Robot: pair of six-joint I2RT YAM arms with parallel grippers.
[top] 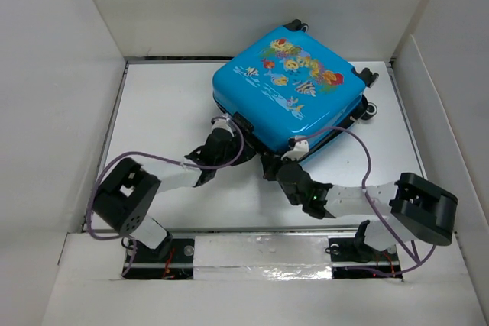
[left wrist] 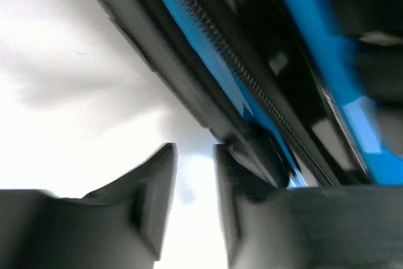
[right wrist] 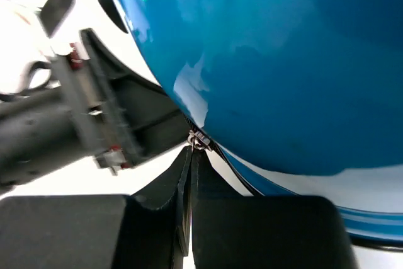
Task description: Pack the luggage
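Luggage (top: 294, 85) lay closed on the table, both grippers at its near edge

The blue case sat flat on the white table (top: 168, 112), towards the far right of it and turned at an angle. Its fish-and-coral print faced up and its lid was down. Black wheels (top: 370, 76) showed along its far and right sides. Both arms reached forward from their bases to the near side of the case, the left one to the middle of the near-left edge and the right one to the near corner.

The left gripper (left wrist: 194, 171) stood with its jaws a narrow way apart. Only bare table showed in the gap, so it held nothing. Its right-hand finger (left wrist: 230, 206) lay just beside or against the dark rim of the case; the blurred wrist view did not show which. The zip (left wrist: 233, 61) ran diagonally above it, along the seam between the blue shell halves.

The right gripper (right wrist: 190, 155) had its jaws pressed together with no gap between them. Its tips sat directly under a small silvery zip pull (right wrist: 198, 137) at the seam, below the curve of the glossy shell. Whether the pull was pinched between the tips or only touching them could not be told. In that same wrist view the left arm showed off to the left, close to the case.
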